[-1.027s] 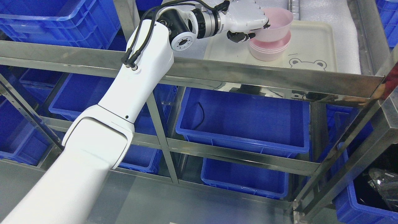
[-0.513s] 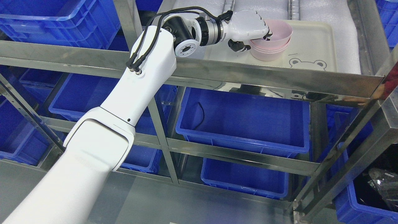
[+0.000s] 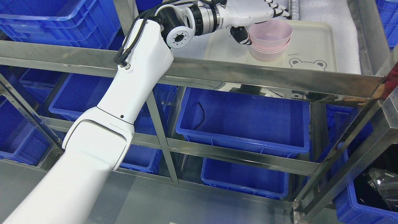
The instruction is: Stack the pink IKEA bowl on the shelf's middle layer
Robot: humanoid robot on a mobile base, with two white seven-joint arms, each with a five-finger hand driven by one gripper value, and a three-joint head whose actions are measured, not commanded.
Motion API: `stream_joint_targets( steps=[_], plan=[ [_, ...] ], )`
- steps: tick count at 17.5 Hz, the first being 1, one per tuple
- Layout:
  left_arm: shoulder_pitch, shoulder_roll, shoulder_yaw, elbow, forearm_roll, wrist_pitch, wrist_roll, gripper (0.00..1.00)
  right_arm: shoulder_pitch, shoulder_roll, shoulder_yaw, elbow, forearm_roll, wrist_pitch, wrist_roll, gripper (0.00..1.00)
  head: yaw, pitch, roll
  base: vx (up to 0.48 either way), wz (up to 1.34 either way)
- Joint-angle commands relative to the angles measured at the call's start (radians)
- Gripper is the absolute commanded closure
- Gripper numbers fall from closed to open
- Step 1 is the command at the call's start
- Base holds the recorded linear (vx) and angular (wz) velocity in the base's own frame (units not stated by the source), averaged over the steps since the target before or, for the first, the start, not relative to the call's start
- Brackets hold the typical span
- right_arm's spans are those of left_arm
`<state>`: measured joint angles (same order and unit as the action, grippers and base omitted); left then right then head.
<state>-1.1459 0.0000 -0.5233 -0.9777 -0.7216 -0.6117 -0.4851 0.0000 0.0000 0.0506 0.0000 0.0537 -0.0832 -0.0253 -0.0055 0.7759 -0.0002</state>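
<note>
Blue crates (image 3: pixel 242 121) fill the lower levels, from the far left through to the right corner. White left arm (image 3: pixel 124 93) rises from the lower left, crosses the steel shelf rail (image 3: pixel 264 77) and reaches onto the shelf. Left hand (image 3: pixel 248 14) sits at the left rim of the bowl stack (image 3: pixel 270 39); fingers (image 3: pixel 278 11) stretched out flat above the rim, thumb just beside the outer wall, gripping nothing. Top pink bowl nested in the stack, upright, rims roughly level. Stack stands on a cream tray (image 3: pixel 314 40), about midway across, bear print toward the front. Right arm not in view.

Judgement: placing looks done; release step in hand. Next move calls for lifting the hand clear without the thumb catching the rim, then drawing back over the rail.
</note>
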Motion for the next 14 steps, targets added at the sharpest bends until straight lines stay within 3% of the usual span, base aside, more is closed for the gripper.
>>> stream_joint_targets(
  steps=[1,3,6,9,14],
  plan=[
    [0.070,0.018,-0.061,-0.116,0.508,-0.002,-0.021,0.12,0.023,-0.017,0.000,-0.017,0.000,0.000,-0.001,0.00,0.0000,0.000,0.000,0.000,0.00],
    [0.151,0.018,-0.197,-0.168,0.608,0.000,-0.017,0.12,0.023,-0.017,0.000,-0.017,0.000,0.000,-0.001,0.00,0.0000,0.000,0.000,0.000,0.00],
    [0.329,0.018,-0.331,-0.216,0.607,-0.011,-0.013,0.13,0.023,-0.017,0.000,-0.017,0.000,0.000,-0.001,0.00,0.0000,0.000,0.000,0.000,0.00],
    [0.452,0.018,-0.319,-0.210,0.602,-0.014,-0.018,0.13,0.023,-0.017,0.000,-0.017,0.000,0.000,-0.001,0.00,0.0000,0.000,0.000,0.000,0.00],
    [0.719,0.018,-0.186,-0.211,0.603,-0.043,-0.029,0.13,0.023,-0.017,0.000,-0.017,0.000,0.000,-0.001,0.00,0.0000,0.000,0.000,0.000,0.00]
  ],
)
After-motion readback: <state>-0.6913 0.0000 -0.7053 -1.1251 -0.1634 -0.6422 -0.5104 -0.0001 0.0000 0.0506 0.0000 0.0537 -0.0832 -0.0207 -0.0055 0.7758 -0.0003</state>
